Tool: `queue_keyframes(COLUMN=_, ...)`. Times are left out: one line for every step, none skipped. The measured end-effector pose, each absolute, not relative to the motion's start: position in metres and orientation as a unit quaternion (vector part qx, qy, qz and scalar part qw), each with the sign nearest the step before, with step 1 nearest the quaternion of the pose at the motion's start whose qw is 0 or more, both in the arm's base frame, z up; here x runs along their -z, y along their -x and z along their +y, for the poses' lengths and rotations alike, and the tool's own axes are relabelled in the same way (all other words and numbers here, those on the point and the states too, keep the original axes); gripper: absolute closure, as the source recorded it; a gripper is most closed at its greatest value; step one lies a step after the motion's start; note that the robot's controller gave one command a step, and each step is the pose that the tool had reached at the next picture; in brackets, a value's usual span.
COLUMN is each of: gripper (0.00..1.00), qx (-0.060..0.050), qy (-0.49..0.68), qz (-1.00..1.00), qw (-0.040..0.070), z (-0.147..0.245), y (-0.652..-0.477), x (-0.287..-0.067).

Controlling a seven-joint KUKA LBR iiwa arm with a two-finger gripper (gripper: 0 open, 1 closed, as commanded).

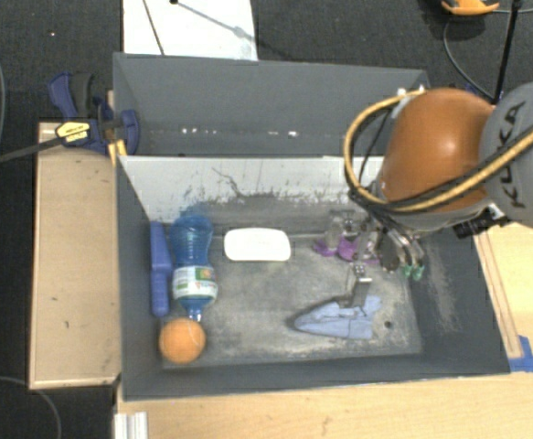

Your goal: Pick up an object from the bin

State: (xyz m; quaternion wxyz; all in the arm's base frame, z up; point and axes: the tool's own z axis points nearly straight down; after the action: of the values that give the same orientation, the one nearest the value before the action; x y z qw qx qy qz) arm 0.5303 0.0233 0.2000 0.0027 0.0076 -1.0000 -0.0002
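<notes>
My gripper hangs low in the right half of the bin, under the arm's orange cover. Its tip is just above the right end of a flat lavender-blue piece that lies on the bin floor near the front wall; whether it touches the piece I cannot tell. A small purple thing lies just behind and to the left of the gripper, partly hidden by it.
A white oval bar lies mid-bin. Along the left wall are a blue plastic bottle, a blue stick and an orange ball. The arm and its cables overhang the right back corner.
</notes>
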Motion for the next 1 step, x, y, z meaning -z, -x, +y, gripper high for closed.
queue_keyframes(gripper=0.0, qx=0.0, qy=-0.007, qz=-1.0, qw=-0.001, z=0.0232, y=-0.5319, x=-0.2045)
